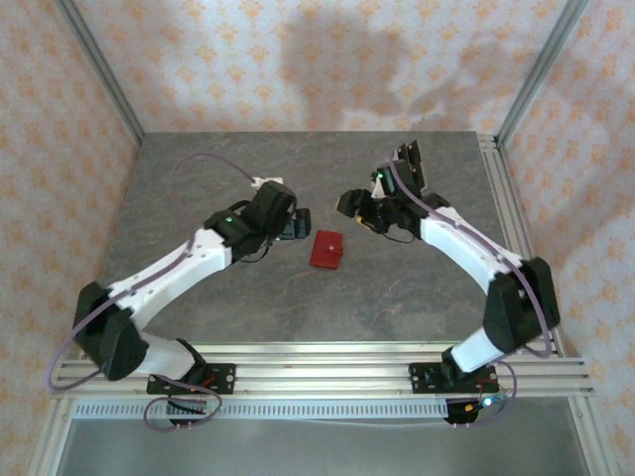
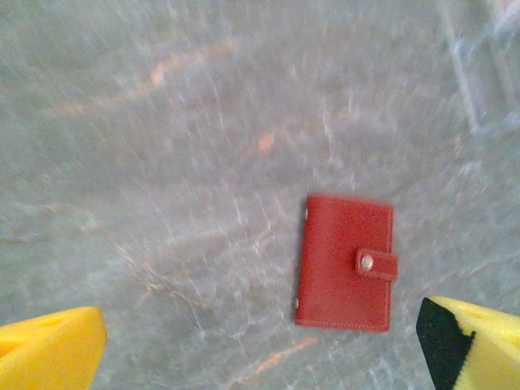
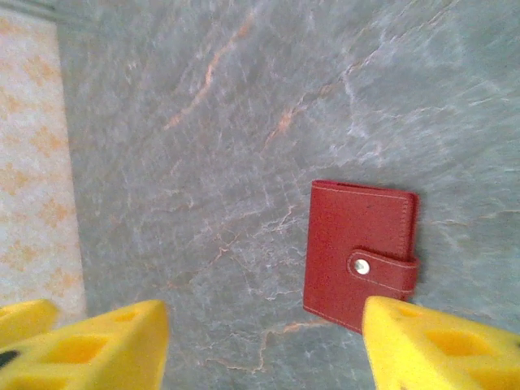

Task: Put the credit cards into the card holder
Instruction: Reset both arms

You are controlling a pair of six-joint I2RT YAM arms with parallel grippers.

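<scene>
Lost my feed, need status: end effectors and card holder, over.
Left end effector open, empty; right end effector open, empty. Card holder closed, flat on table between them. Snap tab fastened.
</scene>
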